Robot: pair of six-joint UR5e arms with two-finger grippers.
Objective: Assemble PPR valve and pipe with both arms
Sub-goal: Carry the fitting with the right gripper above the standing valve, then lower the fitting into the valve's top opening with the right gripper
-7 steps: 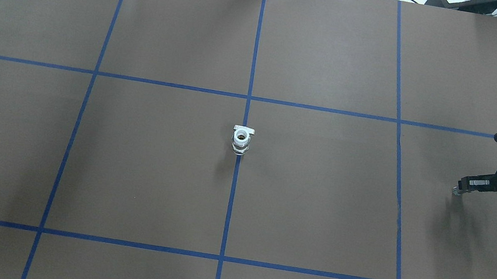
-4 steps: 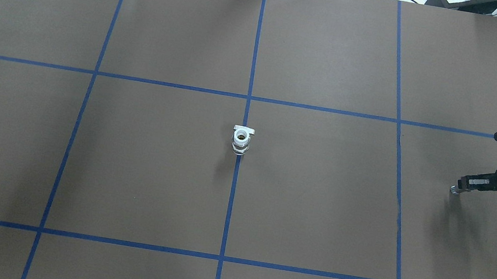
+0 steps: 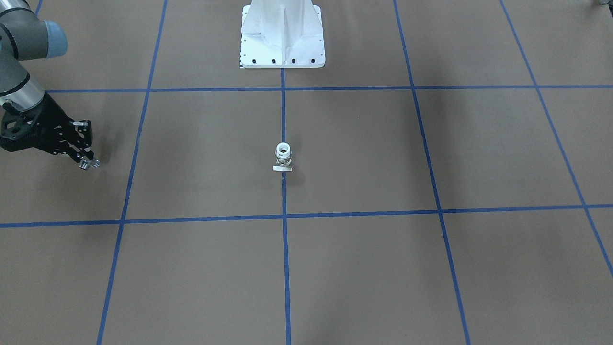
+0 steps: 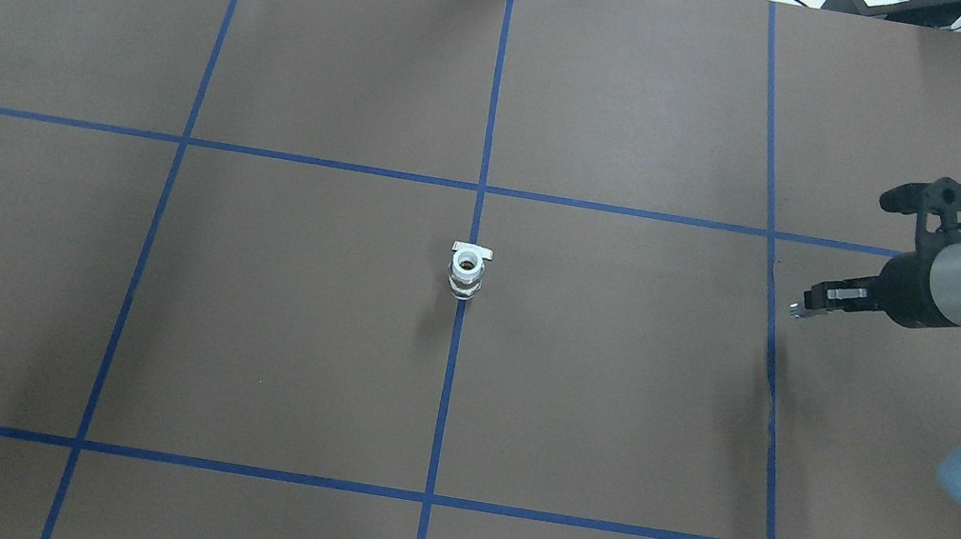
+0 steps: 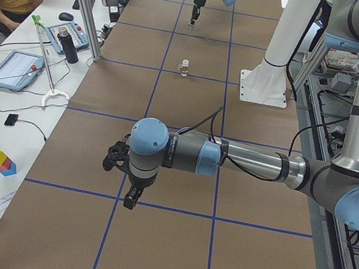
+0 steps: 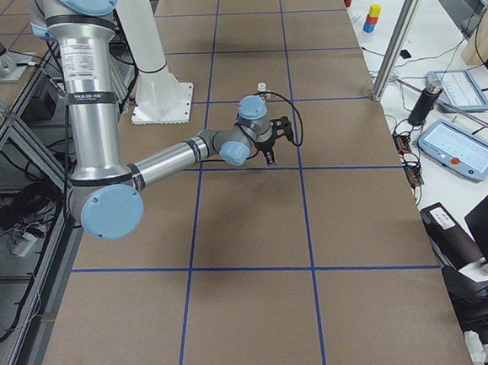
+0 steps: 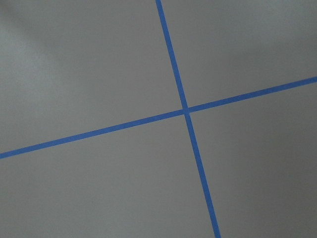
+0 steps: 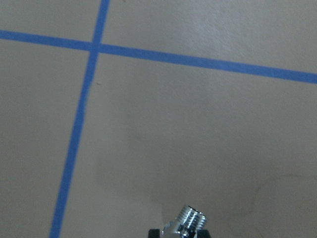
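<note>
Overhead exterior, right tool (image 4: 808, 304) gripping threaded fitting (image 8: 190, 220)

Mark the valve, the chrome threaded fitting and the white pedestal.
valve (image 4: 464, 279): overhead view, on its white body.
chrome threaded fitting (image 8: 192, 218): right wrist view, on the threads.
white pedestal (image 3: 282, 33): front-facing view, on its central rib.
</note>
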